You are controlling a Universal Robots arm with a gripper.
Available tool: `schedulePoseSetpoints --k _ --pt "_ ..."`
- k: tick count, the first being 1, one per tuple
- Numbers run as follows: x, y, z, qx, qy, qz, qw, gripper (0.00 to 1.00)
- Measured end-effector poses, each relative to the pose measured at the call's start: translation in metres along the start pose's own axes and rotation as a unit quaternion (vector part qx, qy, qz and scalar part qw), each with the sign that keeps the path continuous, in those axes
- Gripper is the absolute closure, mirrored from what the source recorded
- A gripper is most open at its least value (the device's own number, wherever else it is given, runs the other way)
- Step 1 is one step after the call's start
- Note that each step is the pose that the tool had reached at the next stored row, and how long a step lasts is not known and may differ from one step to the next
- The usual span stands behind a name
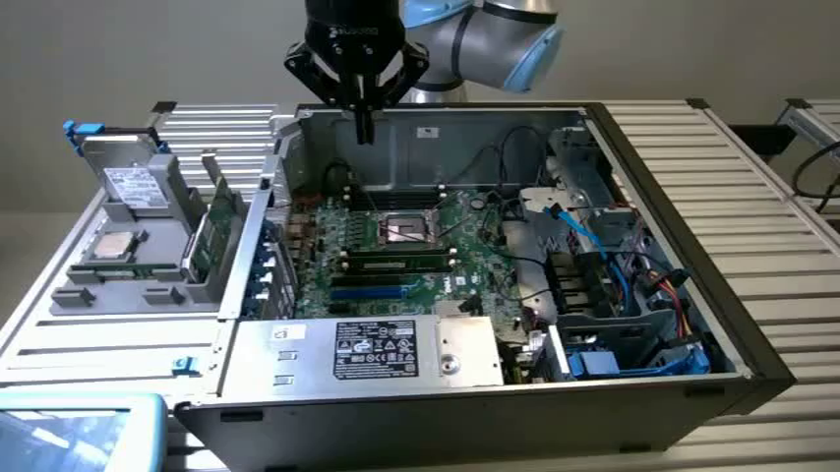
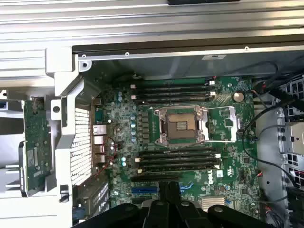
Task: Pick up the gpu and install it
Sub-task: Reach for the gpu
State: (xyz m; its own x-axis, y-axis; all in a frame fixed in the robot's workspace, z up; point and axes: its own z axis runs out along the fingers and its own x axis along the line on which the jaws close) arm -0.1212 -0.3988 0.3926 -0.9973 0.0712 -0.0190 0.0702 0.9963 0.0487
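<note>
Thin flat green gpu (image 1: 210, 231), edge-up in grey plastic tray (image 1: 138, 285) on the exterior view's left, beside boxy metal case (image 1: 434, 157). Black claw (image 1: 364, 126) pressed together, pinching nothing, hanging above case's far wall.

A plain pale grey wall (image 1: 157, 49) stands behind the claw (image 1: 364, 136). Beneath the claw, and spreading out to either side of it, lies a worktable (image 1: 735, 197) of ribbed aluminium slats. Beyond the worktable, toward the exterior view's right of the claw, is another slatted bench (image 1: 816, 110). The light is soft and even.
</note>
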Motion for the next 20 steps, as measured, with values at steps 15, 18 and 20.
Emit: schedulePoseSetpoints --k 15,18,20 --pt "0.047 -0.0013 -0.0009 -0.0043 0.0062 0.000 1.0000 0.88" --pt "0.060 -0.0015 -0.0009 -0.0057 0.0075 0.000 1.0000 0.88" --pt "0.069 -0.0017 -0.0009 -0.0065 0.0080 0.001 0.9999 0.88"
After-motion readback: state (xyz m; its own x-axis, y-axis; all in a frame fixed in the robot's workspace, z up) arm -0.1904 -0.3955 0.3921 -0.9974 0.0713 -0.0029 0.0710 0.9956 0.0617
